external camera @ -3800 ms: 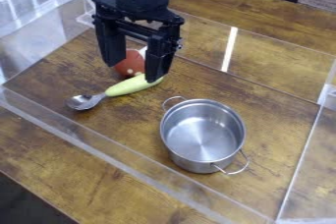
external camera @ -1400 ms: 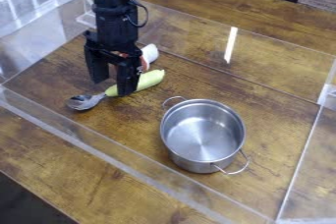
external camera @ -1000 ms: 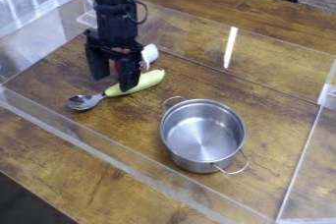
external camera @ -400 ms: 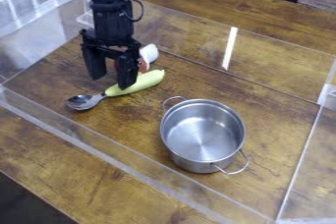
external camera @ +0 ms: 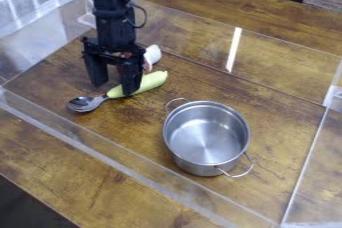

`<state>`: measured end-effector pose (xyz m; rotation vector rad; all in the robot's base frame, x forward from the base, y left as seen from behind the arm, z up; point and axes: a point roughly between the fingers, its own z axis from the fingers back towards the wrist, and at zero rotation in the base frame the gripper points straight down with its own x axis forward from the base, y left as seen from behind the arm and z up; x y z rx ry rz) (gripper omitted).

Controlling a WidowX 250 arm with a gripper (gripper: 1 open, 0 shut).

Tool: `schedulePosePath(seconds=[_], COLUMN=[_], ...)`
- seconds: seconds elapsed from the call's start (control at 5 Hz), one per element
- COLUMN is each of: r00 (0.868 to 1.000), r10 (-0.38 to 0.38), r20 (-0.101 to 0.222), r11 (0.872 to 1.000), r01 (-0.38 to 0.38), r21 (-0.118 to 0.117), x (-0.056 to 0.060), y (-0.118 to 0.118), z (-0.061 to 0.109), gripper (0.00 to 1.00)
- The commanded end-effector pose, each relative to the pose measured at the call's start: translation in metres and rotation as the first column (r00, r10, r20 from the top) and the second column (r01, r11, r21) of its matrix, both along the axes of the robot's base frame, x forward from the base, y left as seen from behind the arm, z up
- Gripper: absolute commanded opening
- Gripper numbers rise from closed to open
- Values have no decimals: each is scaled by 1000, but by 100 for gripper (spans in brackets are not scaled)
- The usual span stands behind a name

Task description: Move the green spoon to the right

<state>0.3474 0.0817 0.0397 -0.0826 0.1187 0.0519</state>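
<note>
Gripper (external camera: 112,74), jaws apart, pointing down over the green spoon (external camera: 116,93) on the wooden counter (external camera: 267,82). Steel pot (external camera: 207,138) lies at the spoon's four o'clock. No legible writing.

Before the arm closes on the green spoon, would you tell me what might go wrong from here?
1. The open gripper stands low over the green spoon near the handle's middle; closing off-centre could tip it.
2. The red-and-white toy sits just behind and may get nudged.
3. The steel pot lies to the right, so a low carry could clip its rim.
</note>
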Motion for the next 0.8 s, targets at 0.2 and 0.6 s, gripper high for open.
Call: schedulePosePath(seconds=[0.2, 0.6], r00=[1000, 1000], r10=[-12, -14], r20=[28, 7], r11=[1000, 1000], r01=[11, 14], r21=[13, 16], x=[8, -2], y=[9, 17], z=[7, 2], gripper=[100, 0])
